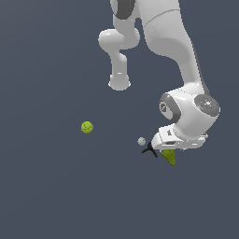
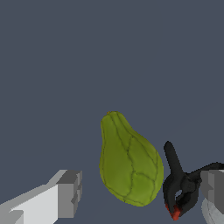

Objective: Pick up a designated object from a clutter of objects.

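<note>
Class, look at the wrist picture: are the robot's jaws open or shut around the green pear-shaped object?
Open. The gripper has one finger on each side of the pear-shaped object, with clear gaps, so neither touches it yet.

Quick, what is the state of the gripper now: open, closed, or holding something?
Gripper: open, holding nothing; its fingers stand apart on either side of the lumpy olive-green pear-shaped object, not yet closed on it.

Plain flat slate-grey surface [image 1: 42, 186] fills both views. No walls or furniture visible. Lighting even, soft.
</note>
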`<control>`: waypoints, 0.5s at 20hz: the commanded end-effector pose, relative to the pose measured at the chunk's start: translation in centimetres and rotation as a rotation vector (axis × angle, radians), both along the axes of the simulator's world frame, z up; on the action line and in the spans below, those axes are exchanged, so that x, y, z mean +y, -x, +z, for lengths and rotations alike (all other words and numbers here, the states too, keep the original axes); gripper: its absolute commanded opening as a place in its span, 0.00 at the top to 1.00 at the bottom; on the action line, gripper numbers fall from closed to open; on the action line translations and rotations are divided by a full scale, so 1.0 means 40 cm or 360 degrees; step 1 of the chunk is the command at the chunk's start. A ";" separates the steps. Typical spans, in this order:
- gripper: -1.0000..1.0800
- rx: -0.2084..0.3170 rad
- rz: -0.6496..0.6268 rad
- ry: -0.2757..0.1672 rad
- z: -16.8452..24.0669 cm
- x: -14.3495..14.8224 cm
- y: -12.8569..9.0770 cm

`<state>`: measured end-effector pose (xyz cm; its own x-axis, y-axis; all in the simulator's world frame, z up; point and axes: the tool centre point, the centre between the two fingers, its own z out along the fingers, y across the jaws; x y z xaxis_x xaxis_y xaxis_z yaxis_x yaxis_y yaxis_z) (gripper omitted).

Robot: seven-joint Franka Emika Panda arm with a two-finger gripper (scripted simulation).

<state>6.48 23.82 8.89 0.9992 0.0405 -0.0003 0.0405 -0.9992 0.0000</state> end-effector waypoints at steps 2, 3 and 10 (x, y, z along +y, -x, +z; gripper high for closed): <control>0.04 0.0002 0.0000 0.0001 -0.029 0.000 0.001; 0.04 0.0001 -0.0001 0.0000 -0.041 0.000 0.002; 0.04 0.0000 -0.0001 0.0000 -0.116 0.001 0.002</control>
<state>6.33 23.84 4.63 0.9992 0.0399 -0.0018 0.0399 -0.9992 0.0006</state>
